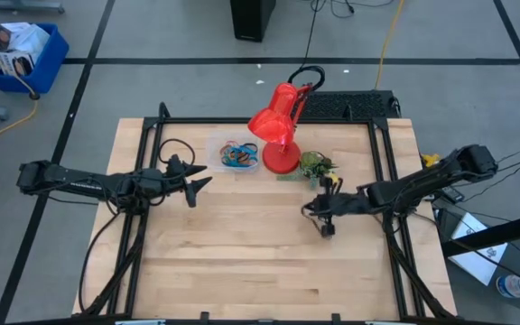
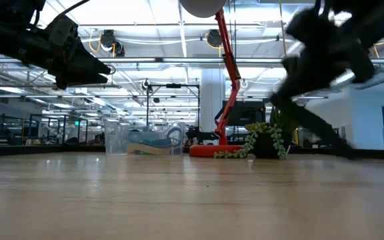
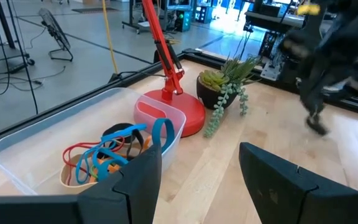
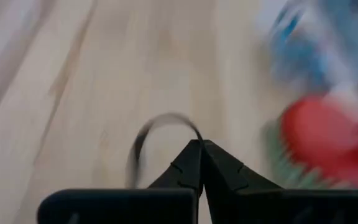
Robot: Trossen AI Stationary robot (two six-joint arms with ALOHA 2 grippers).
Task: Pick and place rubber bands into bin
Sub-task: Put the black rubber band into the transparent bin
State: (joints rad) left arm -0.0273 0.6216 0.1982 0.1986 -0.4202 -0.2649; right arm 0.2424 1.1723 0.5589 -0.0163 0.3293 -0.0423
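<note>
Right gripper (image 4: 197, 152) fills the near end of its wrist view, fingers pinched together on a dark rubber band (image 4: 160, 124) that loops out ahead of the tips; the arm is blurred in the low view, so likely moving. Worktop (image 1: 242, 262) is bare wood across the near half, lots of free room. Red lamp (image 1: 278, 135) stands at the far middle, small potted plant (image 1: 314, 167) just beside its base on the right-arm side. Bin (image 1: 235, 155), clear plastic, sits just beside the lamp base on the left-arm side and already holds a tangle of blue, orange, red and black bands (image 3: 107, 152). Left gripper (image 1: 188, 181) hangs near the bin, fingers spread, holding nothing; waiting.

Key relation: from the right gripper (image 1: 325, 217) the bin lies farther back and across toward the left arm, with lamp base and plant close to the straight line between. Judgement: carry should go over or around the lamp base; risk is clipping plant or lamp, or the floppy band snagging on the bin rim. Left arm is nearer the bin but has no band
</note>
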